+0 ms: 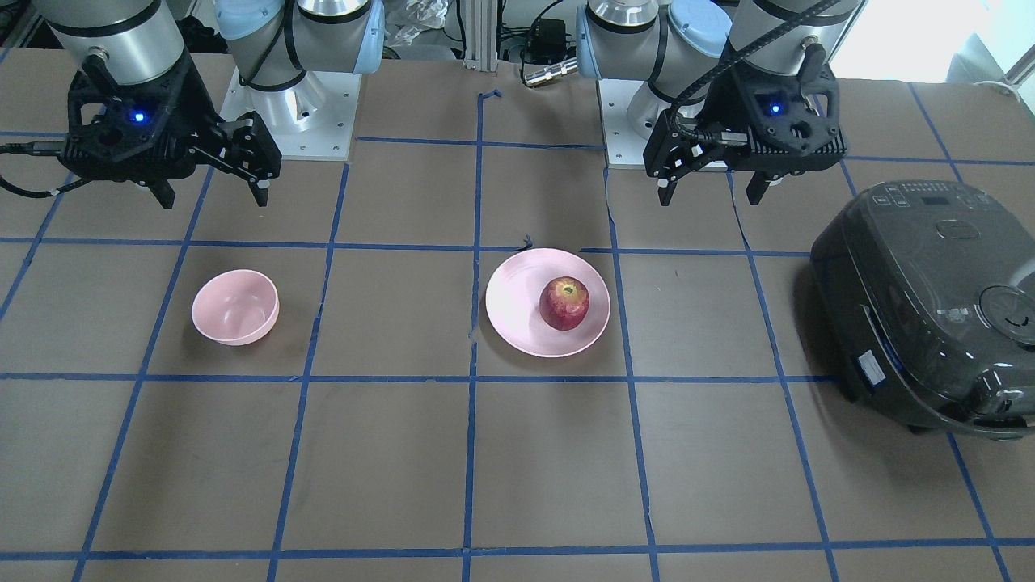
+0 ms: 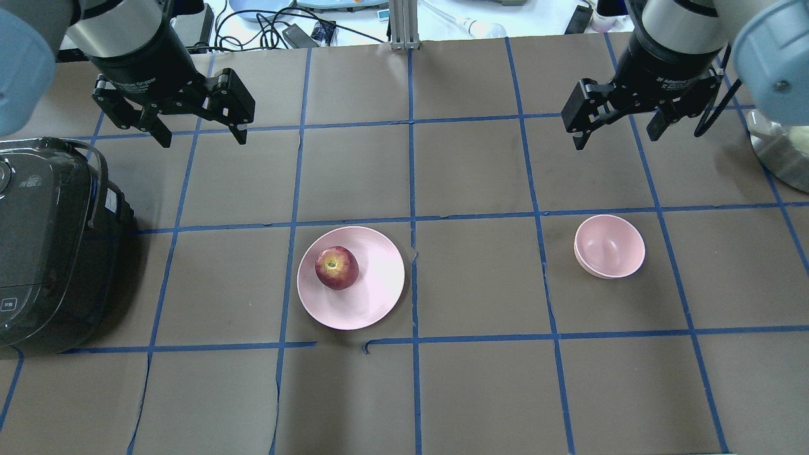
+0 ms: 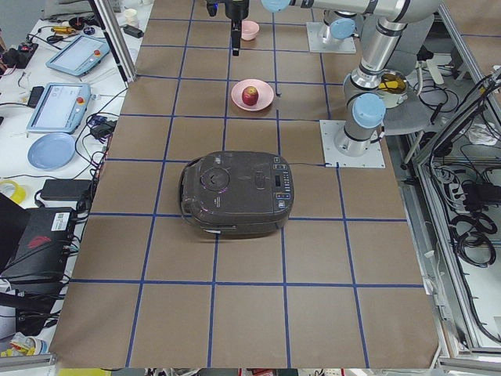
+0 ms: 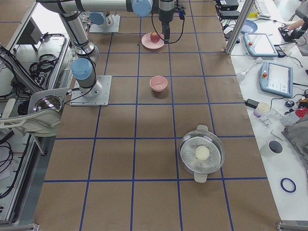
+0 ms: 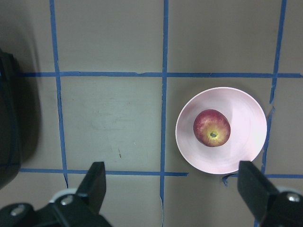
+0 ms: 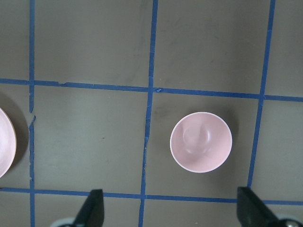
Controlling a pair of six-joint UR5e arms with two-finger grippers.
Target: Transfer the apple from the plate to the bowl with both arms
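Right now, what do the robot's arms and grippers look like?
Silver-grey tubular arms with light-blue joint caps. The left gripper and right gripper are black, two-fingered, each with a blue light, white collar lettering and a black cable.

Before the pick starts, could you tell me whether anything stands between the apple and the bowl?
Nothing visible does: only taped table lies between the plate holding the apple and the bowl.

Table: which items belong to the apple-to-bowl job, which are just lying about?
Job: apple, plate, bowl, left gripper, right gripper, both open.
Lying about: black rice cooker; lidded metal pot, seen in the exterior right and top views.
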